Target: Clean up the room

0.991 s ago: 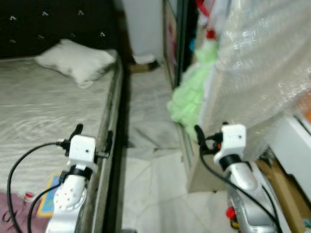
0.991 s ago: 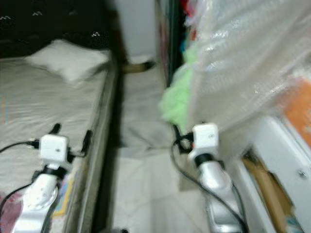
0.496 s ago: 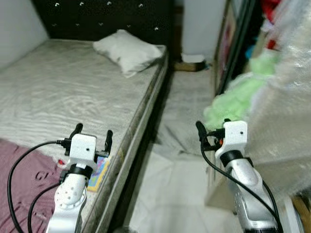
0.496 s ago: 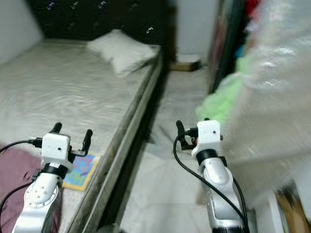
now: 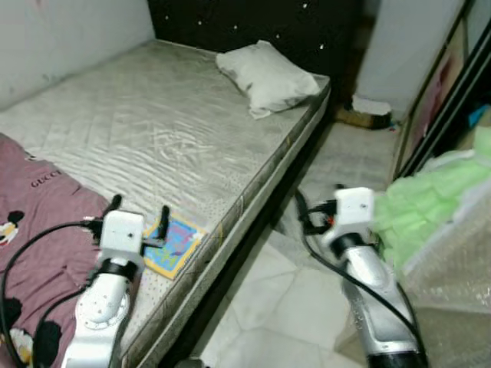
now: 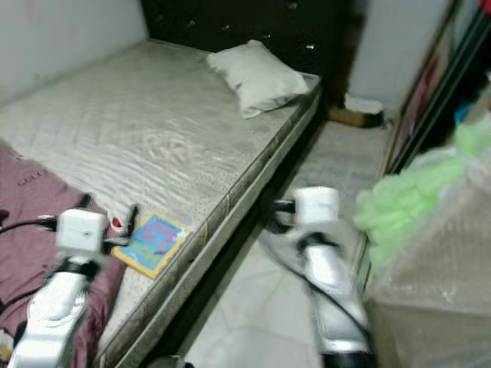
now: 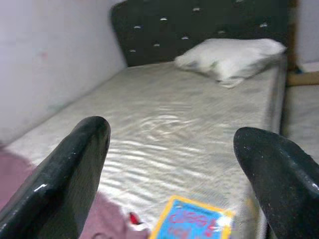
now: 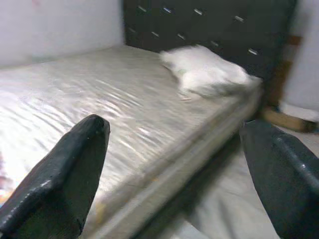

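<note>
2 empty hands, left hand (image 5: pixel 139 215) and right hand (image 8: pixel 174 164), fingers apart; colourful book (image 5: pixel 176 244) on mattress (image 5: pixel 153 138).

White pillow (image 8: pixel 207 73) on bare mattress (image 8: pixel 94 117)

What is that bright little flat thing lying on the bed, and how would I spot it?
Start at the big bare grey mattress with the white pillow at its far end. Follow the mattress's near edge to where the maroon printed blanket lies. Just beside it rests a thin square booklet, blue with a yellow border, the one brightly coloured flat thing there.
</note>
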Motion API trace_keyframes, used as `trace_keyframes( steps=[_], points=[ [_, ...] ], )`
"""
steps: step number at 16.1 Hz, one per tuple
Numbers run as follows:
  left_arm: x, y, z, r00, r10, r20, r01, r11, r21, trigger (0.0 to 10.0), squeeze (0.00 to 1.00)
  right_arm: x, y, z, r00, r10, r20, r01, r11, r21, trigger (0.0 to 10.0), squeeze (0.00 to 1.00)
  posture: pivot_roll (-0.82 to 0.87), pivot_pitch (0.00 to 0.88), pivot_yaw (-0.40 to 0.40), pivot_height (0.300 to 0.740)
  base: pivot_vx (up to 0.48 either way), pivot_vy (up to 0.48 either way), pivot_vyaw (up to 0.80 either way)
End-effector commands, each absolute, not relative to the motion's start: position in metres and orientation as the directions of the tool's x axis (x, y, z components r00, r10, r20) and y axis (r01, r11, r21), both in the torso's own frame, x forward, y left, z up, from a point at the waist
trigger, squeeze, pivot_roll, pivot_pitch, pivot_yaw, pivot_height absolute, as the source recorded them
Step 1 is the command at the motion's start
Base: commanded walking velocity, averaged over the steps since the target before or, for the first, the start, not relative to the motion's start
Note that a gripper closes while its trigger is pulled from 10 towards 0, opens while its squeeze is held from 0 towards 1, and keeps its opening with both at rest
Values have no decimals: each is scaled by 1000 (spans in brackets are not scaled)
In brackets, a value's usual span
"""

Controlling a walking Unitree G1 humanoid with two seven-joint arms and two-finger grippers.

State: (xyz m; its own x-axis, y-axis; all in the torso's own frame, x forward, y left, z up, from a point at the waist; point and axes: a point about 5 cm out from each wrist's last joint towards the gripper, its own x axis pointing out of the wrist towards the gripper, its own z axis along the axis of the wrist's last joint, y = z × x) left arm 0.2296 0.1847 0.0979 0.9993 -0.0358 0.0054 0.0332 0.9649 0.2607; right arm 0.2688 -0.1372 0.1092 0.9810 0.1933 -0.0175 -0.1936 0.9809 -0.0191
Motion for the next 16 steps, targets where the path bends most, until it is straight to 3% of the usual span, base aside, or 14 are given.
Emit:
trace_keyframes(
  steps=[1,16],
  points=[
    [232,180,102,999,-48,24,40,966,255,10000,0,269,-146,107,985,170,-28,-171,985,-34,10000,0,-121,0,18,740,0,0,800],
    [234,179,102,999,-45,17,39,968,247,10000,0,273,-144,108,982,190,-24,-190,981,-30,10000,0,-118,0,8,740,0,0,800]
  ],
)
